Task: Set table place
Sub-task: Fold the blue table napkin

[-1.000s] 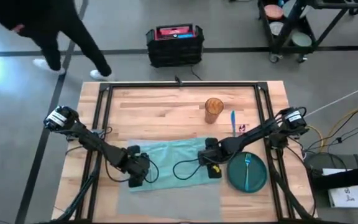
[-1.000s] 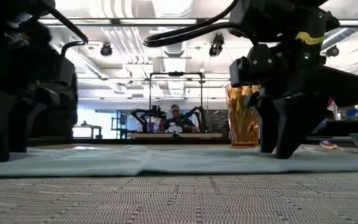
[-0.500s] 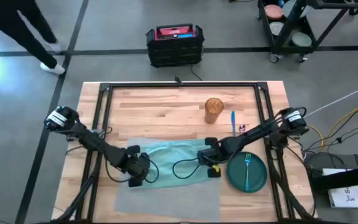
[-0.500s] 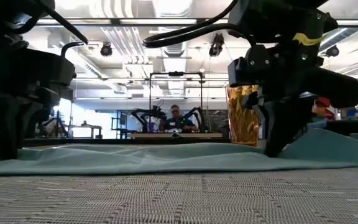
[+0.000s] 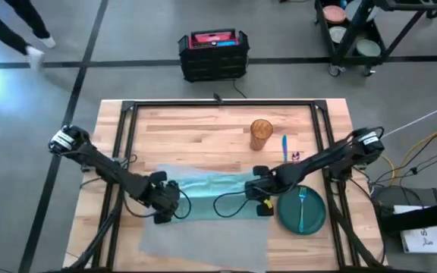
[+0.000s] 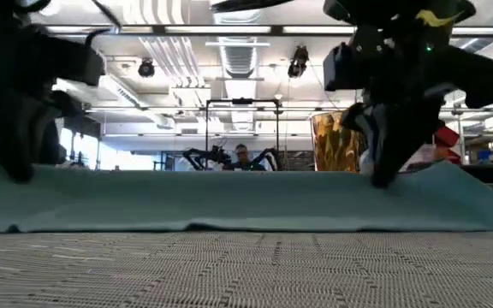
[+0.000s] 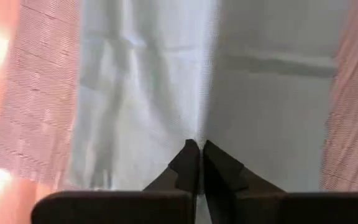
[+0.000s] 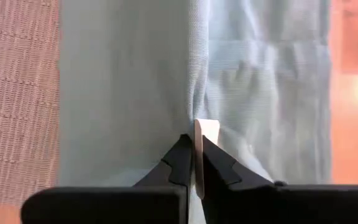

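Both grippers, left and right, pinched a teal napkin above the placemat; plate just beside the right, cup beyond.

From up top I can't see the cloth corners under either gripper, and one corner of the mat reaches the picture's bottom edge.

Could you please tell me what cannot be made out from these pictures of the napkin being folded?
- Placemat under the napkin: hidden in the high view by the cloth.
- Plate: missing from the low view, behind the raised napkin.
- Small object beside the cup: too small in the high view to identify.
- Placemat's near right corner: hard to make out at the high view's bottom border.
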Action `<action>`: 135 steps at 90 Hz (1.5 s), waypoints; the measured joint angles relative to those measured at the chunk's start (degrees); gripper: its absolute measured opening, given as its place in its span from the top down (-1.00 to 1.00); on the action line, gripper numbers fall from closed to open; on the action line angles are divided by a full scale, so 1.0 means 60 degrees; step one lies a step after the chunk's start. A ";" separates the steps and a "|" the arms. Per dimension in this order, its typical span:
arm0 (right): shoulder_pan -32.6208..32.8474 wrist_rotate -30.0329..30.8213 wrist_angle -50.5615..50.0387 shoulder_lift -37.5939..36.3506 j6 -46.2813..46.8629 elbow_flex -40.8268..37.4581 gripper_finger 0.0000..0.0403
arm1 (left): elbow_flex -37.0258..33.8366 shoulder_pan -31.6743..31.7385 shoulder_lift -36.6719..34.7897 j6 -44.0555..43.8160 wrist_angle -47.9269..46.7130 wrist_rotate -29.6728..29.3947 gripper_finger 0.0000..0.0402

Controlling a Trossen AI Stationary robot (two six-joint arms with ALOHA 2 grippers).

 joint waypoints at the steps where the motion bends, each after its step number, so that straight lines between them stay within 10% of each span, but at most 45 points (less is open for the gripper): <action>1: 0.0000 0.0015 -0.0008 -0.0033 0.0000 0.0000 1.00 | 0.0003 -0.0002 -0.0023 0.0000 -0.0041 -0.0001 1.00; 84: -0.0124 0.0066 -0.0412 -0.2525 0.0184 0.0036 1.00 | 0.0020 0.0037 -0.3576 0.0471 -0.0837 -0.0302 1.00; 135: 0.2026 -0.1576 0.1281 -0.2447 0.3069 0.0054 1.00 | 0.0021 -0.1330 -0.2743 -0.0723 0.1973 0.2240 1.00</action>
